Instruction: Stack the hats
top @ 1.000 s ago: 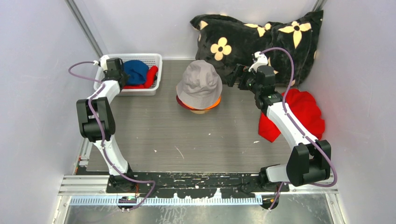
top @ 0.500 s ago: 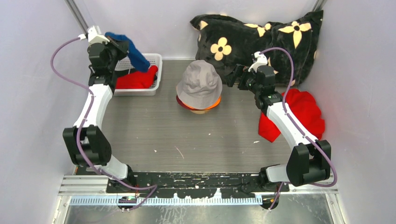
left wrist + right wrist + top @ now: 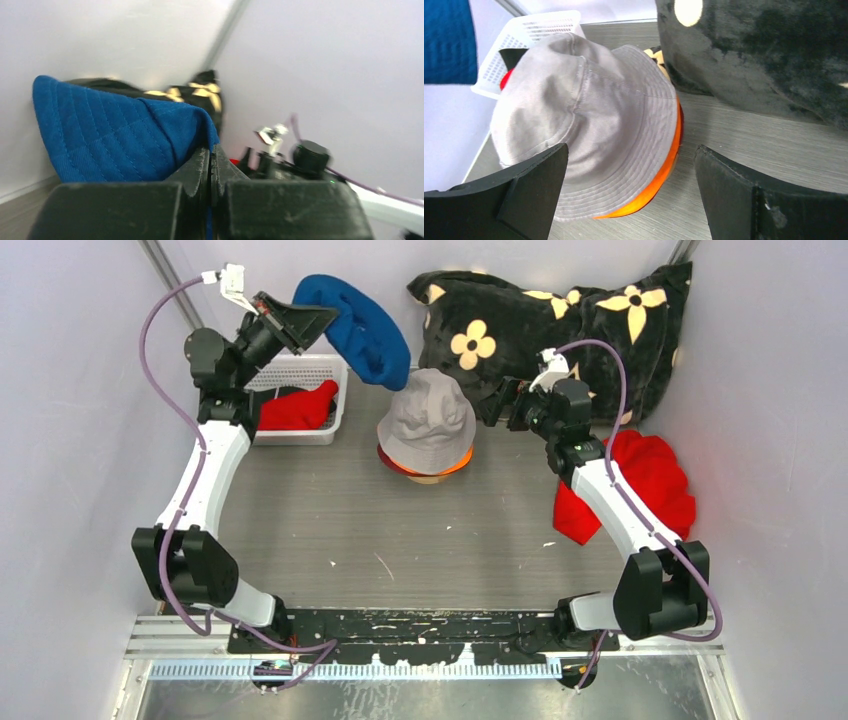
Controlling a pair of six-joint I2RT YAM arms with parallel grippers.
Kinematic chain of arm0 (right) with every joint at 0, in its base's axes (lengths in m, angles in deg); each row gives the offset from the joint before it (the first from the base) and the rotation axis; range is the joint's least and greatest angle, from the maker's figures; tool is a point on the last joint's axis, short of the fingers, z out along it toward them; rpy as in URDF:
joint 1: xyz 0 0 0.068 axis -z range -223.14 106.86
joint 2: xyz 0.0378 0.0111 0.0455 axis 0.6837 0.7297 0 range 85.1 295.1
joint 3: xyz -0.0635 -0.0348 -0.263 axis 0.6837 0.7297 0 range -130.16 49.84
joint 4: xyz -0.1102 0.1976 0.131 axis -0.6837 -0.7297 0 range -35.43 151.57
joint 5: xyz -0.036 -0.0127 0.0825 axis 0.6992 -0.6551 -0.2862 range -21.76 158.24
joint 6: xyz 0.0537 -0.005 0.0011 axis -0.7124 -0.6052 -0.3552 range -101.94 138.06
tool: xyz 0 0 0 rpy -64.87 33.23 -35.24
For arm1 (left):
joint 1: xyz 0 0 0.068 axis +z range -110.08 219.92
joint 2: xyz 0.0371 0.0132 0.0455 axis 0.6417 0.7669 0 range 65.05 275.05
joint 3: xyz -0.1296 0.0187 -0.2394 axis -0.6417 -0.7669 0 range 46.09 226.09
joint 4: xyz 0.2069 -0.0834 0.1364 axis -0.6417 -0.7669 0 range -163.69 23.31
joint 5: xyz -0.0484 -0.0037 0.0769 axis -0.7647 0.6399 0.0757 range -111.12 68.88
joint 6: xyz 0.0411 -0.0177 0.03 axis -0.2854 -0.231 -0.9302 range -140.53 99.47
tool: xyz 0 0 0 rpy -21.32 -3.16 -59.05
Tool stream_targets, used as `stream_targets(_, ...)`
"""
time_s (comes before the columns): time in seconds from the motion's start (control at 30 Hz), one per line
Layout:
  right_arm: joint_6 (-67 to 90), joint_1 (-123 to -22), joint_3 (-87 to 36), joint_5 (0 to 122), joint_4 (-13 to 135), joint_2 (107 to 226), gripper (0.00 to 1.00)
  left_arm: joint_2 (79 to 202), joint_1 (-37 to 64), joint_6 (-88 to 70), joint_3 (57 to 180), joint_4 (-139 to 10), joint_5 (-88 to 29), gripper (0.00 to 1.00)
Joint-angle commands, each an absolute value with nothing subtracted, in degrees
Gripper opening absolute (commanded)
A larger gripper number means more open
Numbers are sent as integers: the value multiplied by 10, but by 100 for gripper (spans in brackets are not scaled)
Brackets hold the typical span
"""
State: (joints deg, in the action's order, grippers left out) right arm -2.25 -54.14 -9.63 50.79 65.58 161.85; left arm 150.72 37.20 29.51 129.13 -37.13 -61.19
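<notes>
The grey table (image 3: 330, 530) fills the middle of the top view. A big black pillow (image 3: 560, 325) with cream flowers leans at the upper right, and a bright red cloth (image 3: 655, 485) is bunched at the right side. Just above the centre sits the pile of hats: the pale grey hat (image 3: 427, 418) on top and the orange hat (image 3: 458, 466) peeking out under its brim (an edge of the maroon hat (image 3: 390, 464) shows below, on the left). The blue hat (image 3: 355, 328) hangs in the air above and left of the pile. Only a bit of its brim is pinched in the tight-closed fingers of the left gripper (image 3: 312, 320). That is a small hold on floppy cloth, so I think it could slip out, or land crooked and slide off the round grey top. The right gripper (image 3: 495, 405), fingers spread wide and holding nothing, sits just right of the pile, and a bump from it could tip the pile. The white basket (image 3: 295, 436) at the upper left holds the red hat (image 3: 300, 408).
</notes>
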Motion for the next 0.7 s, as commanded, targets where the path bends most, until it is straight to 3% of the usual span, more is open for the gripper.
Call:
stream_targets(0.0, -27, -538, -125, 458, 709, 1584, 100, 1501, 330, 375, 1366, -249, -769, 0)
stream_targets(0.5, -91, -539, -165, 353, 771, 1559, 95, 1513, 214, 397, 1315, -233, -838, 0)
stream_targets(0.67, -108, -538, -161, 371, 778, 1552, 93, 1518, 207, 393, 1298, -232, -840, 0)
